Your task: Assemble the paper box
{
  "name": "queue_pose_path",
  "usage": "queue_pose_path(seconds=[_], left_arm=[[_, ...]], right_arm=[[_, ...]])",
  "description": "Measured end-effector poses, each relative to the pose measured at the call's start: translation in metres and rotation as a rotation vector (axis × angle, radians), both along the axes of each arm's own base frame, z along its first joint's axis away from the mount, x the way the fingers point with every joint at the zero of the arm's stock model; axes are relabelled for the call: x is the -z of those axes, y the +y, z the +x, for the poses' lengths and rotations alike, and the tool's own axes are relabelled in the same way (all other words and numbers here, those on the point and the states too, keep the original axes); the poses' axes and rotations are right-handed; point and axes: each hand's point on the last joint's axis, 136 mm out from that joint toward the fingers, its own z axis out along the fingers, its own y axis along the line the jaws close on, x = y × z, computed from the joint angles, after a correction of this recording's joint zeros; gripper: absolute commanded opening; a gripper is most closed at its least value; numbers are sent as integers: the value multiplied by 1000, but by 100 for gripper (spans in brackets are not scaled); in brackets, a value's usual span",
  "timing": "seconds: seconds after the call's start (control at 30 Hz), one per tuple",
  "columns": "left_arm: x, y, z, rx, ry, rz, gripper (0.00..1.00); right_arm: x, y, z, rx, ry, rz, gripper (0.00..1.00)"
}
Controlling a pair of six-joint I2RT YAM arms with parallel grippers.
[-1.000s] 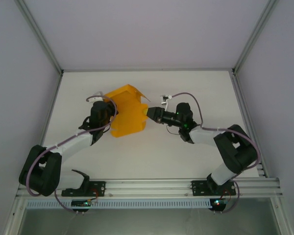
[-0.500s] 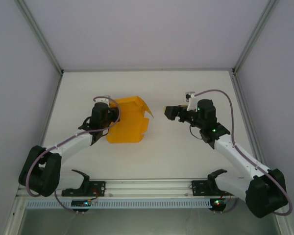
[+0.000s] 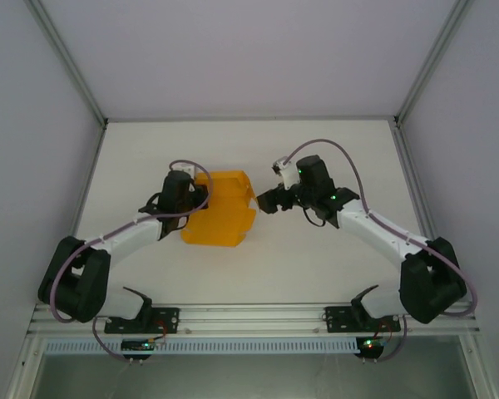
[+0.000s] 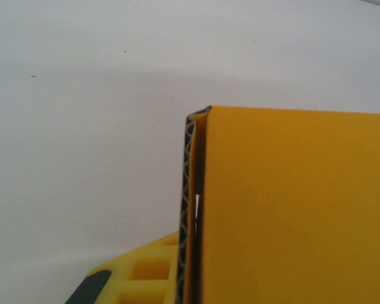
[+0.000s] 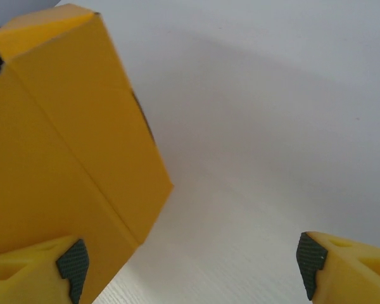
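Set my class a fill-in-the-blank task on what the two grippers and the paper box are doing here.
The paper box is held over a ___ table.
The left gripper is ___ (open/shut) on the box's edge.
The right gripper, beside the box, is ___ (open/shut) and holds nothing.
Missing words: white; shut; open.

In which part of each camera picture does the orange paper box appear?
Top external: paper box left of centre, between the two arms.
Left wrist: paper box at lower right.
Right wrist: paper box at the left side.
Shared landmark: the white table beneath it.
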Motion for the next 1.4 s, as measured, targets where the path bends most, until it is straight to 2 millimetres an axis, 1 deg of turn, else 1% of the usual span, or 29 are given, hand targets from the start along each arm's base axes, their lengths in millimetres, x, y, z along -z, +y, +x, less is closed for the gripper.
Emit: queue_pose_path(seconds=[0.07, 0.1, 0.2, 0.33, 0.4, 0.5, 0.53, 0.67, 0.73, 0.8, 0.9, 1.07, 1.17, 1.27, 1.4], left_arm=[[3, -2, -1, 8, 9, 7, 1], [3, -4, -1, 13, 11, 9, 1], [3, -8, -2, 25, 13, 20, 1], [-4, -13, 0, 33, -8, 29, 1], [-6, -15, 0, 33, -14, 31, 0], [-7, -18, -1, 43, -19, 37, 0], [-7, -18, -1, 44, -19, 41, 0], [-4, -21, -5, 53, -16, 70, 0], [-2, -18, -6, 41, -13, 89, 0], [-2, -22, -9, 48, -7, 90, 0], [-7, -29, -12, 38, -12, 106, 0], [-18, -27, -11, -53, -5, 123, 0], [-19, -27, -9, -101, 11, 110, 0], [-16, -30, -10, -119, 32, 99, 0], [-14, -35, -10, -120, 41, 86, 0]], right_arm=[[2, 9, -1, -37, 10, 0, 73], [4, 14, -2, -54, 16, -1, 71], [8, 27, -4, -97, 32, -2, 69], [12, 43, -3, -137, 52, 4, 68], [15, 49, -2, -149, 61, 2, 68], [22, 56, -1, -151, 65, -18, 64], [24, 57, 0, -140, 60, -31, 60], [30, 54, 12, -19, -12, -129, 25], [32, 47, 23, 80, -60, -185, 14], [35, 36, 37, 193, -105, -233, 7], [40, 25, 52, 335, -138, -282, 0], [34, 26, 65, 523, -179, -315, 0], [35, 24, 71, 635, -175, -334, 0], [40, 19, 72, 751, -140, -351, 0], [42, 11, 70, 841, -100, -347, 0]])
